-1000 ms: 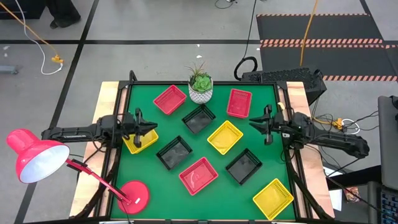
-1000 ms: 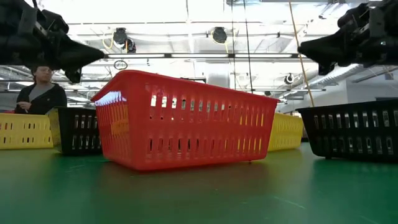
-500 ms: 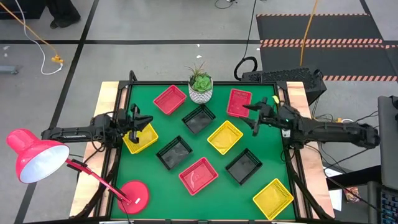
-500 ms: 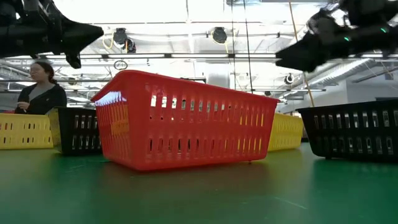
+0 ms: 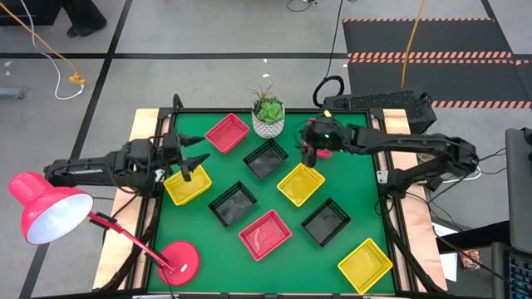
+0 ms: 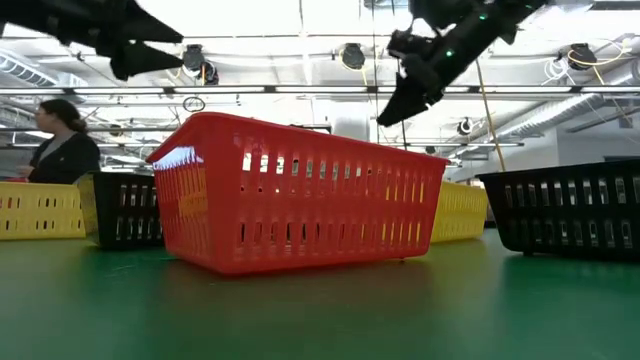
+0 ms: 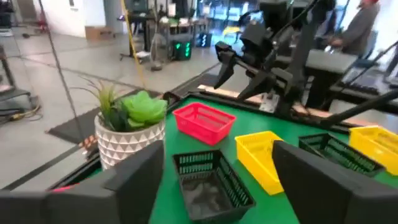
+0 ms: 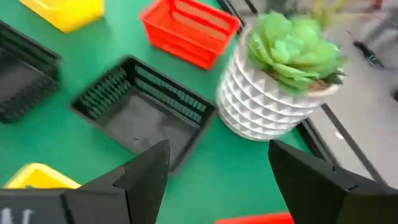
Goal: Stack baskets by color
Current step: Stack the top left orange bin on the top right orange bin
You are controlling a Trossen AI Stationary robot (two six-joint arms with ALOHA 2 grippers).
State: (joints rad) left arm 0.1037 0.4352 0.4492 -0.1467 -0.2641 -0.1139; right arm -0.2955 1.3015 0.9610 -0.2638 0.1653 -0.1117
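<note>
Baskets point(image 5: 265, 233) lie scattered singly on the green tabletop point(image 5: 208, 266), none stacked.
Relative to the white plant pot point(image 5: 268, 122): a red basket point(image 5: 227, 132) just left, a black basket point(image 5: 266, 159) just in front, a yellow basket point(image 5: 300, 183) beyond that. The right claw point(image 5: 307, 155) hovers wide and empty right of the pot; the left claw point(image 5: 193, 159) hangs wide over another yellow basket point(image 5: 186, 186) far left.

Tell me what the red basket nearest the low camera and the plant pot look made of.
Red basket: likely moulded plastic, glossy; slotted sides and light glinting off its corner suggest it.
Plant pot: white with a faceted triangle relief, matte; ceramic or plastic, cannot tell which.
</note>
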